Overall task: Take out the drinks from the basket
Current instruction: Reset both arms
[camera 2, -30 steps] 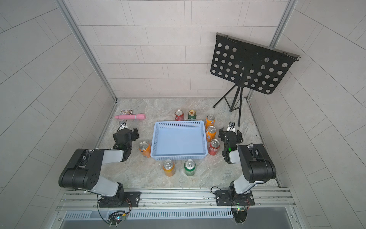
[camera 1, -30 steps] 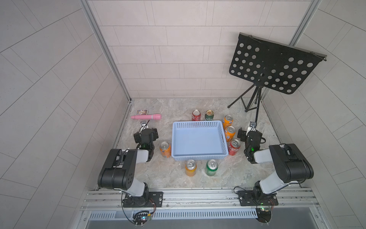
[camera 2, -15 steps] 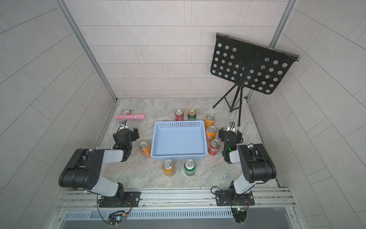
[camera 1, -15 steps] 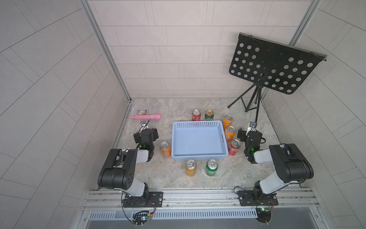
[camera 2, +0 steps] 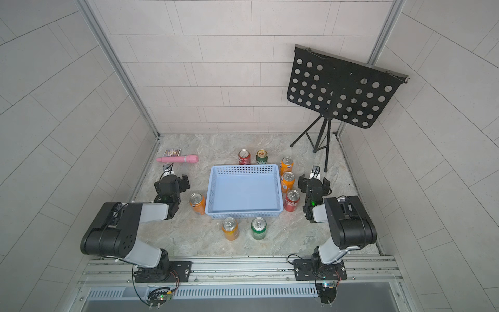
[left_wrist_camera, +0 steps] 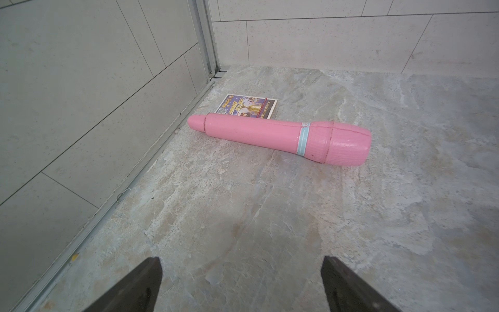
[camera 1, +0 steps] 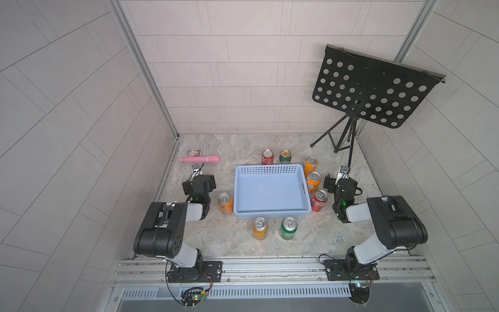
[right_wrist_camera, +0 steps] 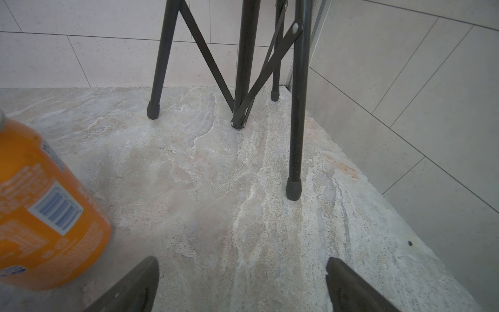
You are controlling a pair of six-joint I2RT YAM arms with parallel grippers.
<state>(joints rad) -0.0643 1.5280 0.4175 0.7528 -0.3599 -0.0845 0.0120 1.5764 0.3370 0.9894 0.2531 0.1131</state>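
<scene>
The pale blue basket (camera 1: 270, 168) (camera 2: 244, 169) sits mid-table with nothing inside it. Several drinks stand around it on the table: a red can (camera 1: 267, 156) and a green can (camera 1: 285, 157) behind, two orange cans (camera 1: 310, 164) (camera 1: 313, 181) and a red one (camera 1: 319, 200) on its right, an orange can (camera 1: 225, 203) on its left, an orange (camera 1: 260, 228) and a green can (camera 1: 288, 228) in front. My left gripper (camera 1: 199, 179) (left_wrist_camera: 241, 270) rests low left of the basket, open and holding nothing. My right gripper (camera 1: 340, 181) (right_wrist_camera: 241, 270) is open beside an orange can (right_wrist_camera: 46, 216).
A pink wand (camera 1: 199, 159) (left_wrist_camera: 278, 137) and a small printed box (camera 1: 194, 152) (left_wrist_camera: 247, 106) lie at the back left near the wall. A black music stand (camera 1: 375, 89) stands at the back right, with its tripod legs (right_wrist_camera: 295, 108) just beyond my right gripper.
</scene>
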